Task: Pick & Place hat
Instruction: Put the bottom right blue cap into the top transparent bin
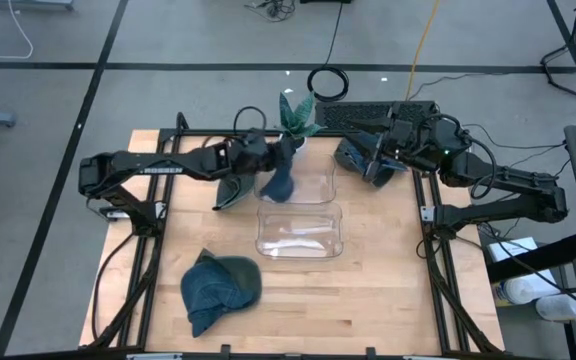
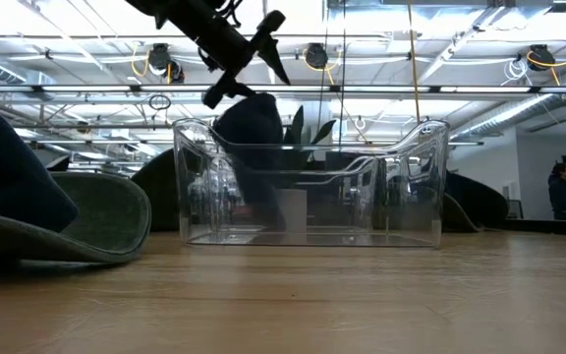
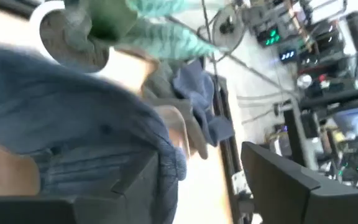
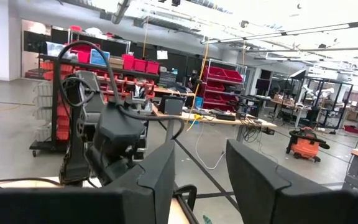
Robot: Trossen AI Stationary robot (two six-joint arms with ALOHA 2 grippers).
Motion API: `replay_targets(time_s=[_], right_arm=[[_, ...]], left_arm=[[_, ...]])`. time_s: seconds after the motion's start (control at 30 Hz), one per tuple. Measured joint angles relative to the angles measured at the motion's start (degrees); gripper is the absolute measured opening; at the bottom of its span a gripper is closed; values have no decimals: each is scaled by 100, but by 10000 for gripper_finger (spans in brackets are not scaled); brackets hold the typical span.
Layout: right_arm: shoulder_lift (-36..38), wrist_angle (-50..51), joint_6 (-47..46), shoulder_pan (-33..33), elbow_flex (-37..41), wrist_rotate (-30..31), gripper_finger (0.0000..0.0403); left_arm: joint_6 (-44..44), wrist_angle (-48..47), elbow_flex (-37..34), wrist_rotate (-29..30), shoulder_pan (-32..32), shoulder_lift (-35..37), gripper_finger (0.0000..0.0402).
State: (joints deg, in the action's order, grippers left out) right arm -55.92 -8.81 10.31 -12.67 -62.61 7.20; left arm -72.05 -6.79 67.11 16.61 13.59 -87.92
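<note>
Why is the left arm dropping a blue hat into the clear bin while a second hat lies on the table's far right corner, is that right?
Yes. The left tool does hover with a blue hat over the clear bin, and a second hat lies near the table's far right corner, with another near the front left. The high view shows it.

A potted plant (image 1: pixel 295 115) with green leaves stands at the far edge of the wooden table (image 1: pixel 388 290), and a black keyboard (image 1: pixel 373 113) lies along that edge just beside it. A coiled black cable (image 1: pixel 328 83) rests on the grey floor beyond the table, near a yellow cord (image 1: pixel 423 40) that runs away across the floor. Out in the room stand shelves of red bins (image 4: pixel 138 64) and an orange shop vacuum (image 4: pixel 306 145), and a person (image 2: pixel 562 189) sits far off.
</note>
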Motion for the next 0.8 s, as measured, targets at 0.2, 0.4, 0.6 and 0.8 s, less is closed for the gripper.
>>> replay_targets(time_s=[0.2,0.4,0.6,0.8], right_arm=[[0,-31,-80,0,0,0,130],[0,-41,-81,1,0,-2,130],[0,-1,-71,2,0,-2,130],[0,14,-64,2,0,-2,130]], left_arm=[[65,-146,0,-184,-108,-97,204],[274,-701,0,-306,-69,-84,190],[295,-1409,0,-515,-8,-21,189],[299,-1521,-2,-676,-6,75,194]])
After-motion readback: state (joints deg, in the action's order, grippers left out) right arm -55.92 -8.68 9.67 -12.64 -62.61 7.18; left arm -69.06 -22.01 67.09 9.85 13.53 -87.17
